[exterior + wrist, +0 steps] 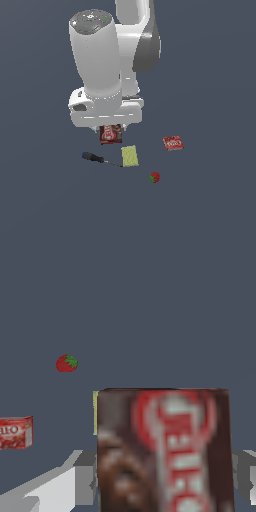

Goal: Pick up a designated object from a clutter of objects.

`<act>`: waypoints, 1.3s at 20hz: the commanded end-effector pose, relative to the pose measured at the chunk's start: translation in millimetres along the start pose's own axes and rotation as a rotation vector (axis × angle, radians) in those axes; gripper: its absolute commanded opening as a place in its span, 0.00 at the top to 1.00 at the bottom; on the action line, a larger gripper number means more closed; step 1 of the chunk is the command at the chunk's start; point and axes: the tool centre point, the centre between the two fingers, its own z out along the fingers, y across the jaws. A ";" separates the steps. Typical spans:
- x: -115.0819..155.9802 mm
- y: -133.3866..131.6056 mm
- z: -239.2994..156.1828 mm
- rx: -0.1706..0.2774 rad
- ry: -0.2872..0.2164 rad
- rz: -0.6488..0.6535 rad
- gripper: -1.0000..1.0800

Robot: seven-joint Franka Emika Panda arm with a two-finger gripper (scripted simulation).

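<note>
The dark brown box (111, 135) with a red oval logo and white lettering sits right under my hand in the exterior view. It fills the lower middle and right of the wrist view (165, 451). My gripper (111, 129) is around it, and both fingers (86, 476) press its two side edges, so it is shut on the box. I cannot tell whether the box is off the floor. The rest of the clutter lies just in front: the pale yellow block (130, 156), the screwdriver (100, 159), the strawberry (155, 177) and the bright red box (173, 143).
In the wrist view a sliver of the pale yellow block (94, 412) shows behind the brown box, with the strawberry (66, 363) and the bright red box (15, 432) farther off. The floor (210, 210) is plain dark grey.
</note>
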 end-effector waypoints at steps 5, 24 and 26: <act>5.2 40.5 -64.0 0.000 -0.003 -0.001 1.00; 21.3 112.5 -175.0 -0.002 -0.008 -0.002 1.00; 22.1 115.0 -178.9 -0.002 -0.008 -0.002 1.00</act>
